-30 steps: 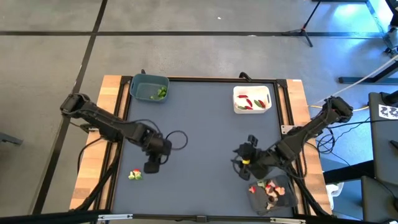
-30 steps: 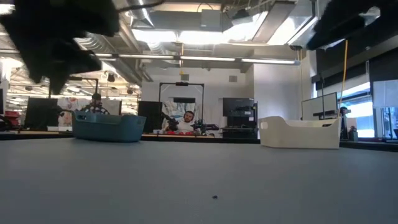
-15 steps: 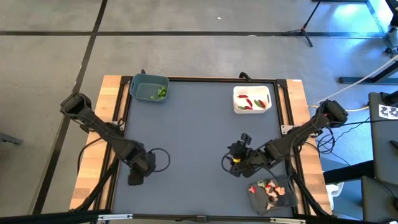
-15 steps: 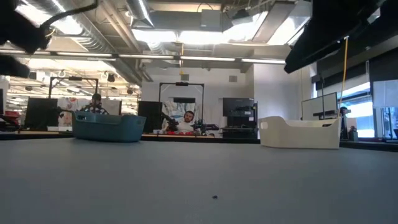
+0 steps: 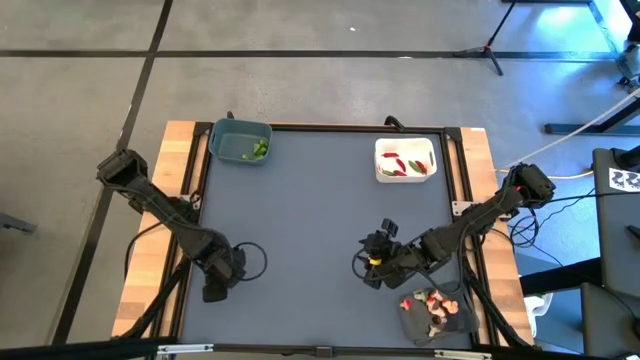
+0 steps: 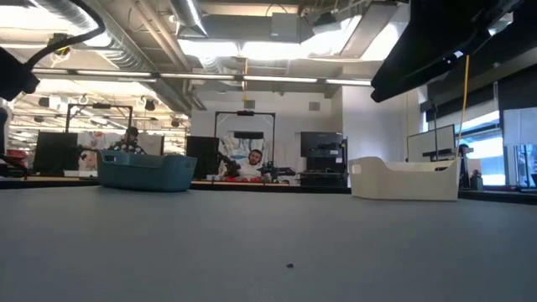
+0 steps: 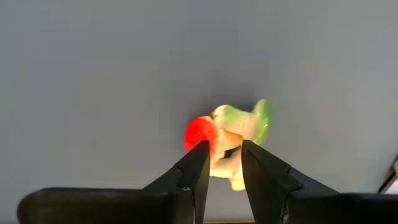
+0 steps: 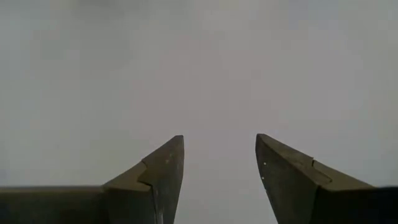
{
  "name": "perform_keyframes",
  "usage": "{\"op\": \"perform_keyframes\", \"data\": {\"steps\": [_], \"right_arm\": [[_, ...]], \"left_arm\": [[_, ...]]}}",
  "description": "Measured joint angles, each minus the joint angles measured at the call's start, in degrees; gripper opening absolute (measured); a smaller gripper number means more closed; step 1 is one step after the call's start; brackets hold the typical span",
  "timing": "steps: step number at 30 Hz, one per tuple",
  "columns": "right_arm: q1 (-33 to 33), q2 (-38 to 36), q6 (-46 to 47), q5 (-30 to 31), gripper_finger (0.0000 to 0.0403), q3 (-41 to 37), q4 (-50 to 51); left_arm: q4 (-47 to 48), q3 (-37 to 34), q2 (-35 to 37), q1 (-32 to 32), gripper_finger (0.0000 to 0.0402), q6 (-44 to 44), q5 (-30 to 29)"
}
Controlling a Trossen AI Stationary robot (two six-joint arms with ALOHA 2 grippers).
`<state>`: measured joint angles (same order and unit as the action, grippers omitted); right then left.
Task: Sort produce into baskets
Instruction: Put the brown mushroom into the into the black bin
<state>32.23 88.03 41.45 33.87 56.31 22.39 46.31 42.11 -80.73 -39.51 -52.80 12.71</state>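
Left claw (image 7: 221,163) just above the worktop (image 5: 310,220), fingers narrowed over a little produce cluster (image 7: 231,140) wider than the gap; right claw (image 8: 219,163) hangs parted, empty, near the dark tray (image 5: 440,318).

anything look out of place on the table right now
One small clump of produce lies loose on the mat near the left front corner, outside every basket. The left gripper is down over it, fingertips above it. Nothing looks spilled or damaged.

Dark grey table top (image 5: 310,220) framed in black, carrying blue-grey tub (image 5: 240,141), white tub (image 5: 405,160), dark tray (image 5: 437,313), and a small produce cluster (image 7: 231,134).
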Motion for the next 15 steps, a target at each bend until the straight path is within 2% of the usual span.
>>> {"op": "perform_keyframes", "data": {"steps": [11,15], "right_arm": [[0.0,0.0,-0.4,0.0,0.0198,0.0,0.0],[0.0,0.0,-1.5,0.1,0.0198,0.0,0.1]], "left_arm": [[-3.5,-4.1,0.2,-1.6,0.0085,1.2,-0.7],[-4.1,-4.3,0.2,-0.7,0.0046,6.3,-2.8]]}}
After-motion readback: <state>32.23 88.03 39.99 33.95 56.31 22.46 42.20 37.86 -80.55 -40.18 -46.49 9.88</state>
